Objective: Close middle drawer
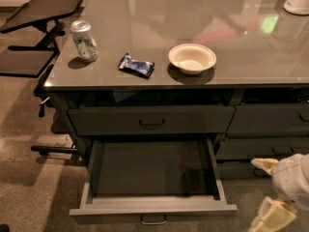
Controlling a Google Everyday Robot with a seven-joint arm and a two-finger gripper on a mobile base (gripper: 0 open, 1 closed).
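The middle drawer is pulled far out from the cabinet below the counter. Its dark tray looks empty. Its low front panel faces me, with a small bar handle at the bottom edge of the view. My gripper is at the lower right, to the right of the drawer's front corner and apart from it. Its two cream fingers point left and are spread open, holding nothing.
The top drawer above is closed. More closed drawers are on the right. On the counter stand a soda can, a blue snack packet and a white bowl. A folding stand and its legs stand at the left on the carpet.
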